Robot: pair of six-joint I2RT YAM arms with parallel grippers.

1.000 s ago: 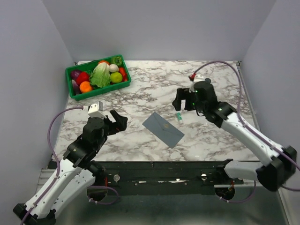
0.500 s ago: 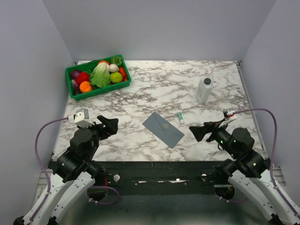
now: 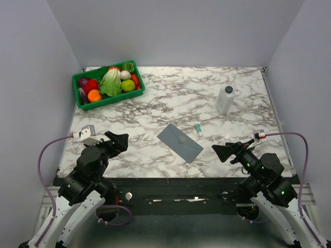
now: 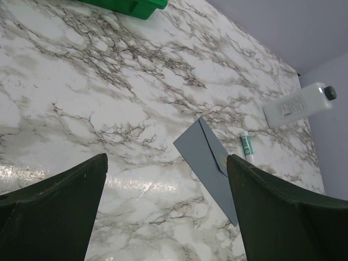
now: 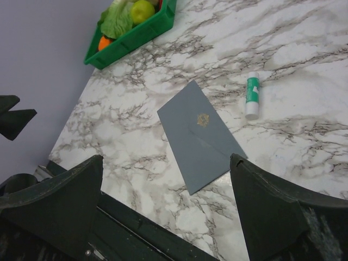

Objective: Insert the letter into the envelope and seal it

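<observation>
Left gripper and right gripper both spread wide, empty, over your near table edge. Grey envelope lies flat mid-table between them, gold emblem on its flap, glue stick just beside. Bottle label: too small for you to read.

Vegetable crate, white bottle, perhaps glue stick
</observation>
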